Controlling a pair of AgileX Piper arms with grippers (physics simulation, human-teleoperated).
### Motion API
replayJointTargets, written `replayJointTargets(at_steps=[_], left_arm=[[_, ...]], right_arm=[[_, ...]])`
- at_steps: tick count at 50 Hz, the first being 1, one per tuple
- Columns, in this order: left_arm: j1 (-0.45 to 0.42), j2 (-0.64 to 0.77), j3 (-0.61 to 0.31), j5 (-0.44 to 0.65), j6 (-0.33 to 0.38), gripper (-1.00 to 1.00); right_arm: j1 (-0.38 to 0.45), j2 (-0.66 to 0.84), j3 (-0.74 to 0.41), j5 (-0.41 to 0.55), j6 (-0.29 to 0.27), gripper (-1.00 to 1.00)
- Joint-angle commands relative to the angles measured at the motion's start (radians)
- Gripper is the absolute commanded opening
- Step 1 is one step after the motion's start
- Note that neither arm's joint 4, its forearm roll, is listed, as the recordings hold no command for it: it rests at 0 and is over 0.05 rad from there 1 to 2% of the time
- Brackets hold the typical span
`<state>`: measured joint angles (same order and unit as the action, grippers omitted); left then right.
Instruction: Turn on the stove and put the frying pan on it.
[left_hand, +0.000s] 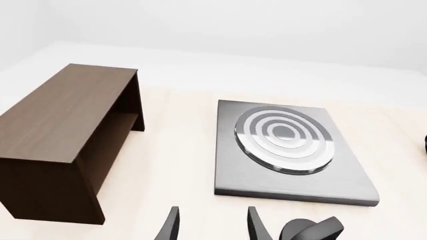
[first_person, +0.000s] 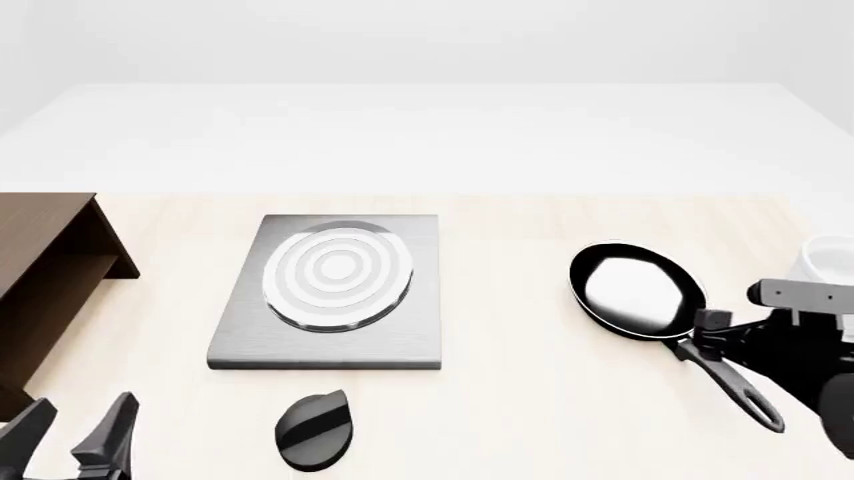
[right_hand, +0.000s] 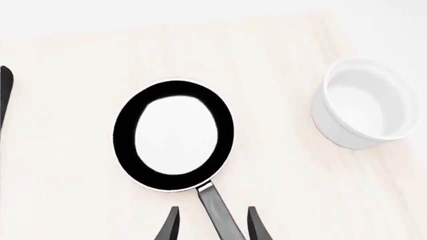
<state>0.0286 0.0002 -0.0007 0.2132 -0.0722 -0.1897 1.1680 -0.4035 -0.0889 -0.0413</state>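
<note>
The stove (first_person: 416, 335) is a flat grey plate with a ringed burner (first_person: 336, 275) at centre left; it also shows in the left wrist view (left_hand: 233, 172). Its black teardrop knob (first_person: 315, 430) lies on the table just in front of it. The frying pan (first_person: 638, 290) sits on the table to the right, with its handle (first_person: 731, 382) pointing towards me. My right gripper (first_person: 707, 338) is open, its fingers still above the handle (right_hand: 219, 212) near the pan (right_hand: 173, 135). My left gripper (first_person: 74, 437) is open and empty at the front left, with the knob (left_hand: 310, 230) beside it.
A brown wooden cabinet (first_person: 40, 285) stands at the left edge, also seen in the left wrist view (left_hand: 67, 135). A white bowl (first_person: 834, 260) stands right of the pan, close to the right arm, and shows in the right wrist view (right_hand: 363, 107).
</note>
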Motion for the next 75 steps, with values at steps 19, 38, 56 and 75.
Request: replayJointTargets(at_steps=[19, 38, 56, 75], left_arm=[[0.001, 0.000, 0.000, 0.004, 0.003, 1.00], [0.004, 0.000, 0.000, 0.003, 0.007, 1.00], [0.004, 0.000, 0.000, 0.002, 0.006, 1.00], [0.005, 0.000, 0.000, 0.000, 0.009, 1.00]], right_arm=[[-0.035, 0.252, -0.006, -0.163, -0.033, 1.00], [-0.039, 0.337, 0.024, -0.244, -0.033, 1.00], [-0.033, 0.386, 0.038, -0.284, -0.040, 1.00], [-0.020, 0.476, 0.035, -0.346, -0.036, 1.00]])
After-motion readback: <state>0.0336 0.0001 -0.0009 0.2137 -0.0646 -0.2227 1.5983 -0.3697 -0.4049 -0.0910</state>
